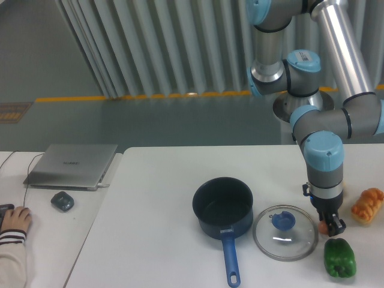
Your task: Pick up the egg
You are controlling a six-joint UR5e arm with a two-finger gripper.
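Observation:
The egg [324,227] is a small pinkish-tan oval on the white table, between the glass lid and the green pepper. Only its left part shows, because the dark fingers cover the rest. My gripper [331,228] points straight down from the blue-capped wrist and its fingers are shut on the egg, just above the tabletop. The fingertips end slightly above the top of the pepper.
A green pepper [339,258] lies right below the gripper. A glass lid with a blue knob [284,232] sits to the left, beside a dark blue pot [222,207]. An orange-brown bread-like item [366,205] is on the right. A laptop [72,165], a mouse [62,200] and a person's hand [14,219] are far left.

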